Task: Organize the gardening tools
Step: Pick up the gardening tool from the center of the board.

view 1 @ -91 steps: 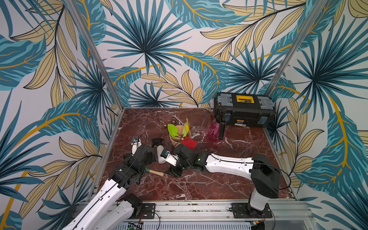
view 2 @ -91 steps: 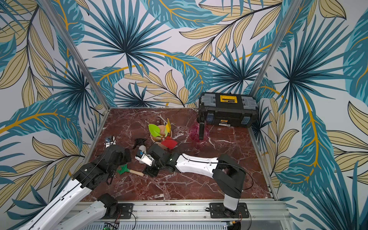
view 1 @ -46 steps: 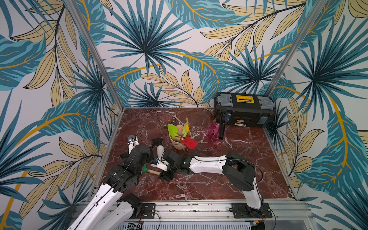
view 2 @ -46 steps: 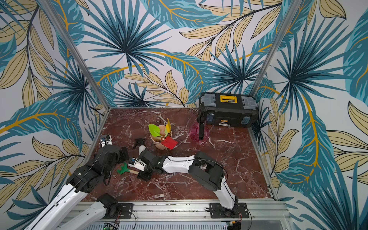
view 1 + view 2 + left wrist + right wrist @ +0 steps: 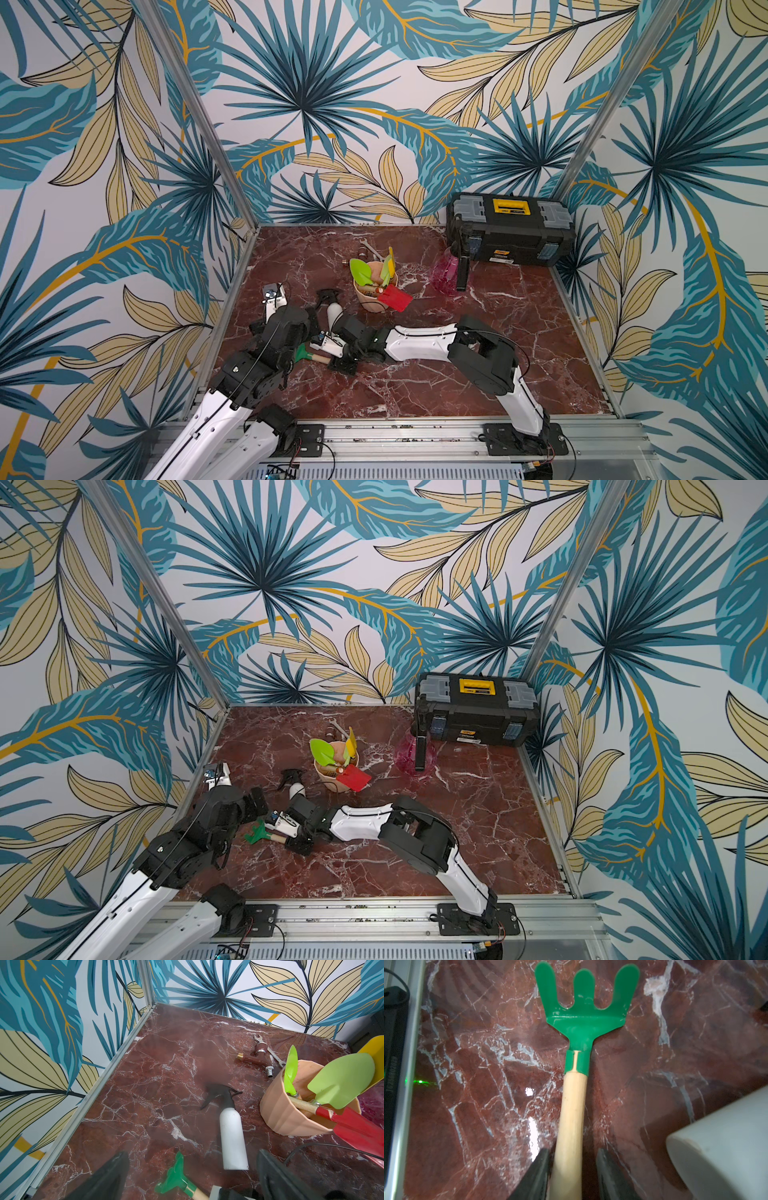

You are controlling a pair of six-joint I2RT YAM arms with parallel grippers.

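Rake [image 5: 583,1022] lies flat nr bench's left edge, toward the front; R gripper [image 5: 572,1153], just eased leftward, straddles its handle w/ jaws closing but not yet clamped, L gripper [image 5: 191,1153] wide apart alongside, so pickup for the pot [image 5: 371,304] looks imminent.

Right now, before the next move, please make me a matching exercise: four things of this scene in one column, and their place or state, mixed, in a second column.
Things
1. rake
2. red shovel
3. spray bottle
4. wrench

Place or state
A. handle in the pot, blade over its rim
B. flat on the table, beyond the pot
C. white, lying on its side
D. handle between the jaws of the right gripper

Pairs: 1-D, 2-A, 3-C, 4-B
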